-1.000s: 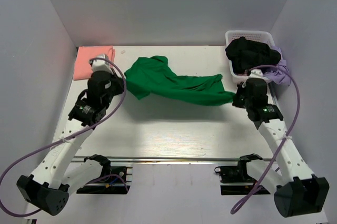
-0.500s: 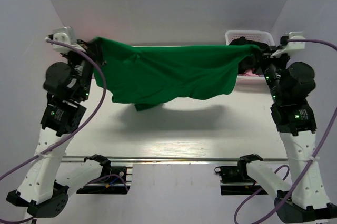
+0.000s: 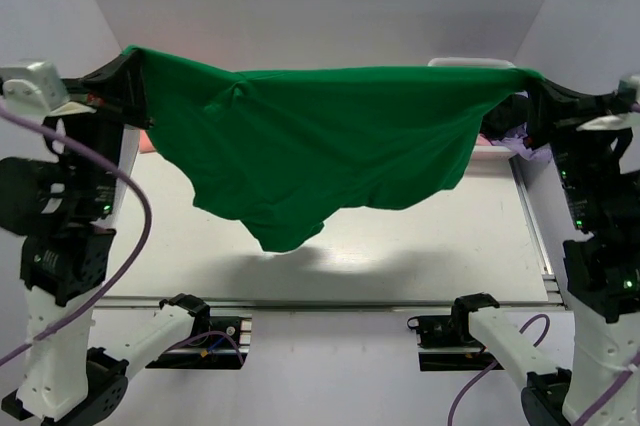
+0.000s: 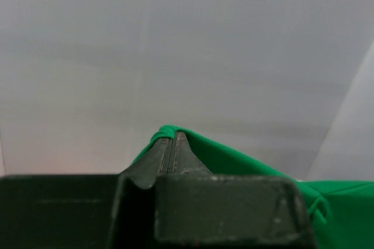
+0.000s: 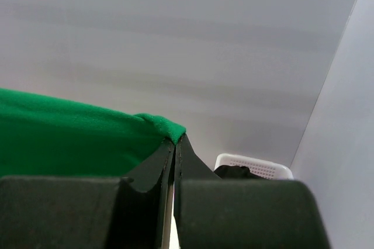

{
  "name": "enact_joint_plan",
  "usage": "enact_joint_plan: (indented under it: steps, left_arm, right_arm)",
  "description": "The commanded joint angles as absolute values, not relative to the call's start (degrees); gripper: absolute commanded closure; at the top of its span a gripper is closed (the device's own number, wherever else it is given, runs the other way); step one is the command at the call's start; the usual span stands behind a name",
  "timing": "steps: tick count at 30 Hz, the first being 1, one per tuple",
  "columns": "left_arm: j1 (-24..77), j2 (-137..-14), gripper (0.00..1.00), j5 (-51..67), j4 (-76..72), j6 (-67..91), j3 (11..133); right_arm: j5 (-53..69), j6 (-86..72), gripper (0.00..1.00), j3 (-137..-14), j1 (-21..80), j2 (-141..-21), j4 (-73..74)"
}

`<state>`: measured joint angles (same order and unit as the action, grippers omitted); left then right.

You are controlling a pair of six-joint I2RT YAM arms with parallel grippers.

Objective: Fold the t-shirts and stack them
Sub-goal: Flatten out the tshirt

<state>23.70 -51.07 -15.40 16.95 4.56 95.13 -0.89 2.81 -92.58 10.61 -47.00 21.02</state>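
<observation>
1. Green t-shirt (image 3: 320,141) hangs in the air in the top view, stretched wide between the two raised arms, with its upper edge running almost level from side to side. The left gripper (image 3: 125,61) pinches the upper left corner of the cloth, and the right gripper (image 3: 528,81) pinches the upper right corner. Below that edge the shirt sags in loose folds to a low point left of centre. It hangs clear of the white table (image 3: 420,256), where its shadow lies. A strip of the white basket (image 3: 465,62) rim shows just above the shirt's edge at the far right.
2. In the left wrist view, the left gripper (image 4: 171,139) has its jaws pressed together on a fold of the Green t-shirt (image 4: 234,161). The fold wraps over the tips and the cloth trails off to the lower right. A plain grey wall (image 4: 187,38) stands behind.
3. In the right wrist view, the right gripper (image 5: 175,142) is likewise clamped tight on a bunched corner of the Green t-shirt (image 5: 70,135), which spreads away to the left. Beyond the fingers sits the basket (image 5: 257,166), with a dark cloth (image 5: 234,172) in it.
</observation>
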Motion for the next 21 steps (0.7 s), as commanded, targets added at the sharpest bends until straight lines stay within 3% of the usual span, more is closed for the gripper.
enact_joint_plan:
  steps: [1, 13, 21]
  left_arm:
    - [23.4, -49.6, 1.0, -12.0, 18.3, 2.5, 100.0]
    - [23.4, -49.0, 1.0, -6.4, 25.2, 4.9, 106.9]
    - [23.4, -46.1, 1.0, -3.3, 25.1, 6.7, 104.5]
  right_arm:
    - [-1.6, 3.7, 1.0, -94.5, 10.5, -45.0, 22.6]
    - [-1.8, 0.4, 1.0, -90.2, 10.5, -35.8, 24.5]
    - [-2.0, -3.9, 1.0, -85.6, 10.5, -30.5, 24.7]
